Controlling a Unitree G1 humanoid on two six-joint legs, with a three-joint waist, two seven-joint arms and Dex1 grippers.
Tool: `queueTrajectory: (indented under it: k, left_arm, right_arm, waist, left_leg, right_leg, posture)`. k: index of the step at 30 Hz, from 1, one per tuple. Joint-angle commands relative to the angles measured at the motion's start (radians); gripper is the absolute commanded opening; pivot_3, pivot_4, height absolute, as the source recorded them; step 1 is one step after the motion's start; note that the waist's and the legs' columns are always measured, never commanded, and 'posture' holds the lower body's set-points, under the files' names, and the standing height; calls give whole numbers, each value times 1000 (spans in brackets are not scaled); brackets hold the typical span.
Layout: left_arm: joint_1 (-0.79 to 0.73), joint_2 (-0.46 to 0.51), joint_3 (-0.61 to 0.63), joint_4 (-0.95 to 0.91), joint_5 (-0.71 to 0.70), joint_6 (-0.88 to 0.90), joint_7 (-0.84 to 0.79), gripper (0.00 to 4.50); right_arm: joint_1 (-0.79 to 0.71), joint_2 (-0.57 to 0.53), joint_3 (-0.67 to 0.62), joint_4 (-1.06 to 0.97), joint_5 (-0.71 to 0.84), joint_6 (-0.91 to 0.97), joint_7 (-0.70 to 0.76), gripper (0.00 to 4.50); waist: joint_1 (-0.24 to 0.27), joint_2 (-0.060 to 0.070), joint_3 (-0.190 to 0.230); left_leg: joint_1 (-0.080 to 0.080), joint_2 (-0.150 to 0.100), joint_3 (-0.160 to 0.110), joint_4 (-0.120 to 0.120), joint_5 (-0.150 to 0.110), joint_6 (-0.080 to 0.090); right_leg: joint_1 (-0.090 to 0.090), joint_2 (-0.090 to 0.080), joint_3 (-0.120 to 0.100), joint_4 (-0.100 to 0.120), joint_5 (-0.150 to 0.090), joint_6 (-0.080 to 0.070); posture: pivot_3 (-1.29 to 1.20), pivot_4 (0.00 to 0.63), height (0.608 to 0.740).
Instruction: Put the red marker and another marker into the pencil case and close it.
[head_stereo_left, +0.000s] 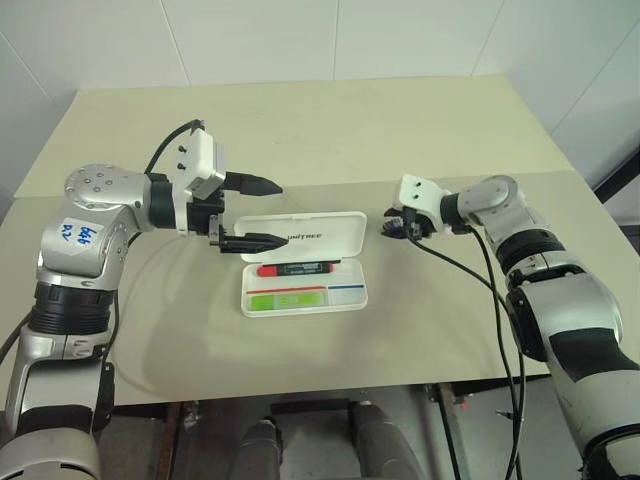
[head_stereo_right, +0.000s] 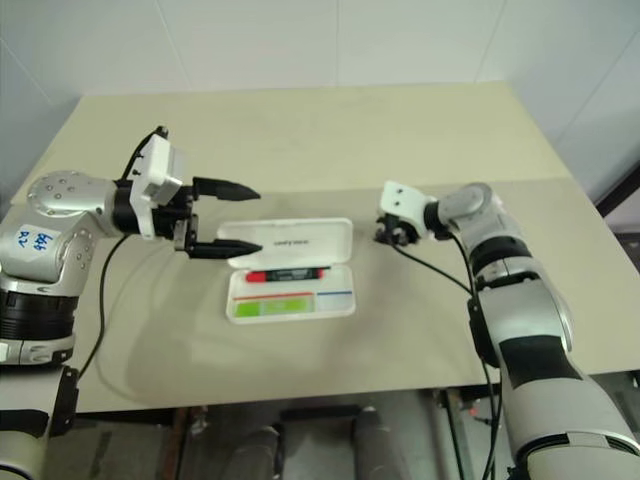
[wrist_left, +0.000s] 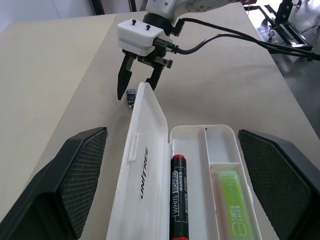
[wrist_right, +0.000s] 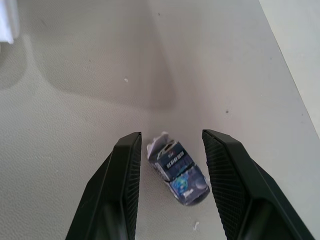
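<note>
A beige table (head_stereo_left: 300, 130) carries the open pencil case (head_stereo_left: 330, 232) and a small dark lump (wrist_right: 179, 173).

A small dark wrapped lump (wrist_right: 179, 172) lies on the beige table (head_stereo_left: 300, 130).

the white pencil case (head_stereo_left: 345, 300) lay open on the table, holding the red marker (head_stereo_left: 296, 269) and the green marker (head_stereo_left: 283, 301).

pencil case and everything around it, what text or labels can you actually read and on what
"UNITREE" on the open lid of the pencil case.
"WHITE BOARD MARKER" on the red marker lying in the case.
"CHECK LINER", as far as it reads, on the green marker in the case.
Handwritten blue marks on a white sticker on the left arm: not legible.
Print on the small dark object between the right gripper's fingers: too blurred to read.
</note>
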Motion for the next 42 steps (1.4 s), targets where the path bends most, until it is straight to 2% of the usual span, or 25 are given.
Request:
queueTrajectory:
  k: [1, 11, 18, 23, 27, 32, 33, 35, 42]
  left_arm:
    - [-1, 11, 29, -34, -18, 1, 9, 4500]
    - [-5, 10, 32, -34, -22, 2, 8, 4500]
    - [3, 11, 38, -46, -22, 4, 18, 4500]
    - [2, 10, 38, -46, -22, 3, 22, 4500]
    - [3, 10, 39, -51, -24, 5, 27, 4500]
    - [10, 11, 44, -58, -26, 9, 28, 4500]
    - [10, 11, 44, -58, -26, 10, 28, 4500]
    - [11, 11, 45, -62, -27, 12, 30, 4500]
    - [11, 7, 43, -62, -30, 14, 30, 4500]
  right_arm:
    - [-30, -1, 8, -6, -9, -11, 2, 2043]
    - [-43, -2, 35, 2, -34, 28, 74, 2043]
    - [-45, 0, 46, 4, -60, 6, 14, 2043]
    - [-50, -2, 98, 8, -126, -34, -86, 2043]
    - [-46, -13, 137, 16, -160, -44, -79, 2043]
    - [-44, -24, 159, 19, -177, -56, -70, 457]
    - [-43, -25, 161, 20, -175, -56, -61, 254]
    - [-41, -26, 154, 22, -159, -49, -10, 238]
    - [-41, -21, 129, 19, -135, -34, -46, 237]
  waist:
    - [0, 0, 0]
    - [0, 0, 0]
    - [0, 0, 0]
    - [0, 0, 0]
    - [0, 0, 0]
    - [0, 0, 0]
    - [0, 0, 0]
    - [1, 0, 0]
    - [1, 0, 0]
  left_leg:
    - [0, 0, 0, 0, 0, 0]
    - [0, 0, 0, 0, 0, 0]
    - [0, 0, 0, 0, 0, 0]
    - [1, 0, 0, 0, 0, -1]
    - [1, 0, 0, 1, 1, -1]
    - [2, -1, -1, 2, 2, -1]
    - [3, -1, -1, 2, 2, -1]
    - [3, -1, -1, 2, 2, -1]
    - [3, -1, -1, 1, 2, -1]
  right_leg:
    - [0, 0, 0, 0, 0, 0]
    - [0, 0, 0, 0, 0, 0]
    - [0, 0, 0, 0, 0, 0]
    - [0, 0, 0, 1, 0, 0]
    - [0, 0, 0, 3, 0, 0]
    - [1, 0, 0, 5, 0, 1]
    - [2, 0, 0, 5, 0, 1]
    - [2, 0, 0, 6, 0, 1]
    - [2, 0, 0, 5, 0, 1]
  posture:
    - [0, 150, 740]
    - [0, 150, 740]
    - [0, 150, 740]
    - [0, 150, 740]
    - [0, 150, 740]
    - [0, 150, 740]
    - [0, 150, 740]
    - [0, 150, 740]
    - [0, 150, 740]
